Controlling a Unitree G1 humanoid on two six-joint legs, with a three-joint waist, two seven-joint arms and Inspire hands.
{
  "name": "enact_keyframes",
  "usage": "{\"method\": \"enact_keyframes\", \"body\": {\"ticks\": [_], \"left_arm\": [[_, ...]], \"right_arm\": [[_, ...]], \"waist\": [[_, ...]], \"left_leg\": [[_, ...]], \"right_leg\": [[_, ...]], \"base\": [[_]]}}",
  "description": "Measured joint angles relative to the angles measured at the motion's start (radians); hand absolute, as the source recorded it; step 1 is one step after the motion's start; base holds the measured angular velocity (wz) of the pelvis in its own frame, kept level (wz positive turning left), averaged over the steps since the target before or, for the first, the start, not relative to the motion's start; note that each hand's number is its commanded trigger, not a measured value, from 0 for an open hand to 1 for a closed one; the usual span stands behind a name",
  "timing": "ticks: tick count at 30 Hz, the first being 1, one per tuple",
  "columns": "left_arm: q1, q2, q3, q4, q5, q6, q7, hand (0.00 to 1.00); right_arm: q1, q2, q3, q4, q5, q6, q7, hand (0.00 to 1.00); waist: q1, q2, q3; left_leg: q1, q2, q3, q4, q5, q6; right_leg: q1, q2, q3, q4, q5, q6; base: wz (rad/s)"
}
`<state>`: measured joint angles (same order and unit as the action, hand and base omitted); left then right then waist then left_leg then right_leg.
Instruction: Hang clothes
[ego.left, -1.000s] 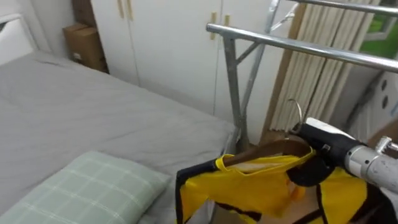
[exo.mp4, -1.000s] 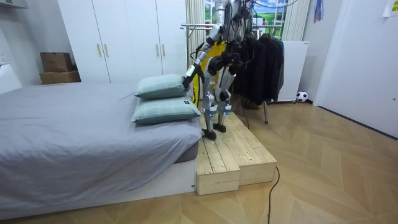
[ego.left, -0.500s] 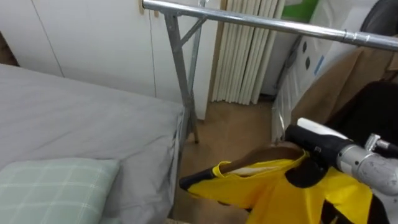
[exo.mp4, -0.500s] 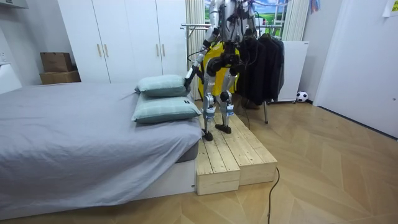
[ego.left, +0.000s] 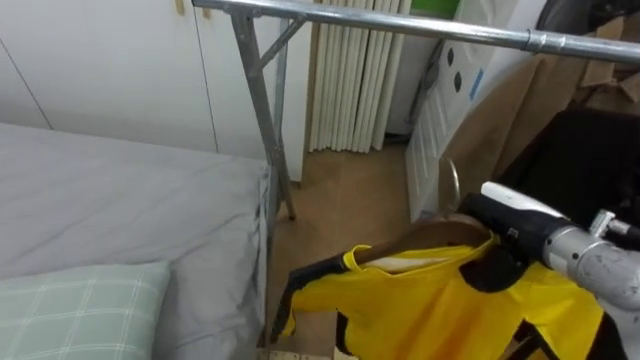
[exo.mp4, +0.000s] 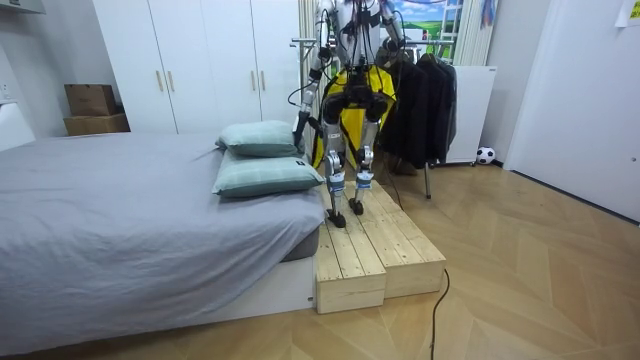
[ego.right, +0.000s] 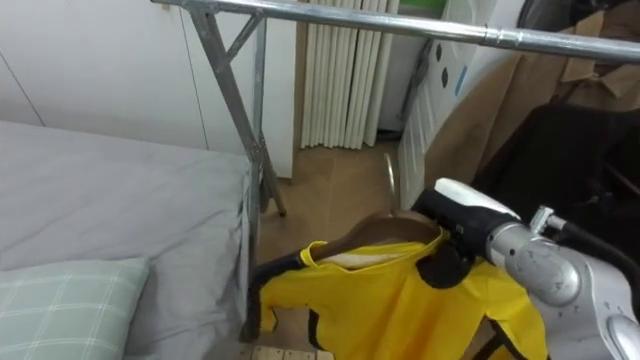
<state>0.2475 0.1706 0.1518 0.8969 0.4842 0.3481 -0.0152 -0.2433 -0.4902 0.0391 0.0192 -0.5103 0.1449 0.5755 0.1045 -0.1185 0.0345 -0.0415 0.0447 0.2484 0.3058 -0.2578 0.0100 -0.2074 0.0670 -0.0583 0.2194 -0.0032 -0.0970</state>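
I'm on the wooden step (exo.mp4: 385, 245) between bed (ego.left: 120, 200) and rack (ego.left: 400, 22), mid-carry. Yellow shirt (ego.left: 430, 310) is on its hanger (ego.left: 420, 238), right hand (ego.left: 515, 235) clamped round the hanger, below the rail. Next up, I reckon: raise it and hook it over. Left hand (exo.mp4: 299, 127) hangs idle.

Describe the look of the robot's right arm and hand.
The right hand is black, with a white plate on its back. The forearm behind it is a silver-grey metal cylinder with small fittings at the wrist and a thin dark cable alongside.
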Motion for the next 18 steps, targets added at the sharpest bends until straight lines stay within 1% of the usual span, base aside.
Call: {"method": "enact_keyframes", "body": {"ticks": [5,7,9,12,14,18], "left_arm": [[0.000,0.000,-0.003,0.009,0.000,0.000,0.000,0.00],[0.000,0.000,-0.008,0.021,0.000,-0.003,0.000,0.00],[0.000,0.000,-0.010,0.022,0.000,-0.003,0.000,0.00],[0.001,0.000,-0.008,0.022,0.001,-0.004,0.000,0.00],[0.004,0.000,-0.009,0.022,0.002,-0.005,0.000,0.00],[0.013,0.000,-0.009,0.018,0.002,-0.008,0.000,0.00]], "right_arm": [[-0.019,0.000,-0.005,-0.012,0.039,0.000,-0.019,1.00],[-0.019,0.000,-0.005,-0.027,0.046,0.000,-0.020,1.00],[-0.019,0.004,-0.023,-0.056,0.060,-0.003,-0.022,1.00],[-0.019,0.011,-0.051,-0.077,0.082,-0.004,-0.042,1.00],[-0.019,0.014,-0.065,-0.076,0.081,-0.005,-0.060,1.00],[-0.019,0.014,-0.065,-0.076,0.081,-0.004,-0.094,1.00]], "waist": [[0.001,0.003,-0.0006],[0.001,0.010,-0.0040],[0.000,0.020,-0.0100],[0.003,0.028,-0.0146],[0.010,0.030,-0.0149],[0.009,0.029,-0.0152]], "left_leg": [[0.010,0.000,-0.003,0.002,-0.001,0.002],[0.014,0.002,-0.003,0.000,-0.001,0.002],[0.015,0.014,0.002,-0.002,0.000,0.000],[0.023,0.013,0.000,-0.004,0.002,-0.003],[0.032,0.012,0.000,-0.004,0.003,-0.004],[0.032,0.013,-0.005,-0.004,0.007,-0.012]], "right_leg": [[0.014,0.000,-0.001,-0.005,-0.002,0.003],[0.026,0.001,-0.002,-0.013,0.000,0.006],[0.040,0.006,-0.001,-0.037,0.010,0.019],[0.051,0.009,-0.001,-0.048,0.011,0.022],[0.056,0.011,-0.001,-0.048,0.010,0.021],[0.056,0.014,-0.001,-0.048,0.008,0.020]], "base": [[0.00],[0.00],[0.05],[0.06],[0.00],[0.00]]}}
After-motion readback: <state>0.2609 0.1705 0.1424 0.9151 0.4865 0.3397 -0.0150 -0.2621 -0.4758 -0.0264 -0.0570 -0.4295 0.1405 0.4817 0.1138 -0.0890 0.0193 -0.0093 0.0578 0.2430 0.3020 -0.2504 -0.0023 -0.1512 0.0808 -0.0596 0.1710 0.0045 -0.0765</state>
